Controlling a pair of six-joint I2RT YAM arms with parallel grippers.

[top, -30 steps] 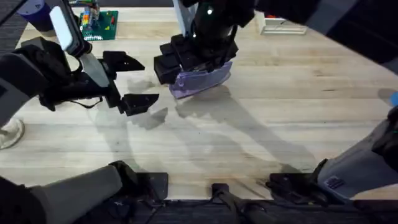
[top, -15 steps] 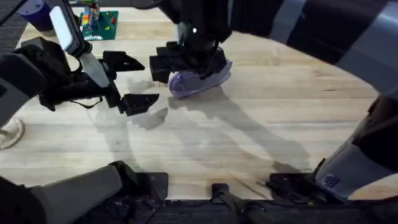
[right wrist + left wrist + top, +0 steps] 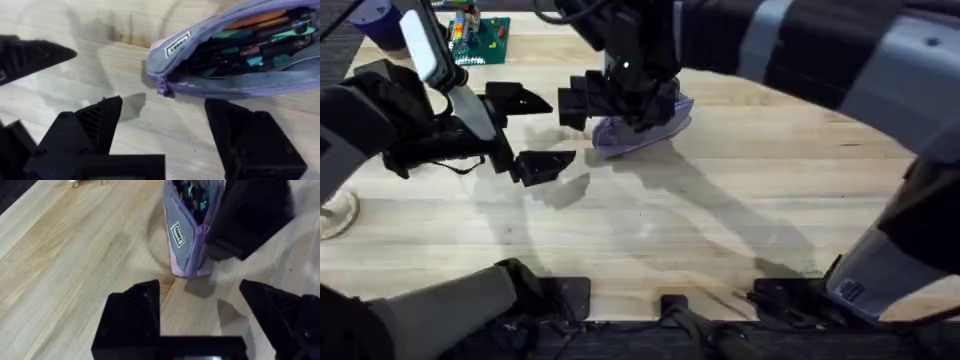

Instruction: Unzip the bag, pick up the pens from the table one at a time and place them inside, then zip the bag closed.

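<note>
The bag [image 3: 642, 128] lay unzipped on the table [image 3: 740, 210], pens inside. The right gripper [image 3: 162, 132], fingers spread and empty, hovered over its zipper end; the left gripper [image 3: 207, 312], likewise open, faced that end.

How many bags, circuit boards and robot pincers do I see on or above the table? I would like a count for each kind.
bag: 1
green circuit board: 1
pincers: 2 (left pincer, right pincer)
Total: 4
</note>
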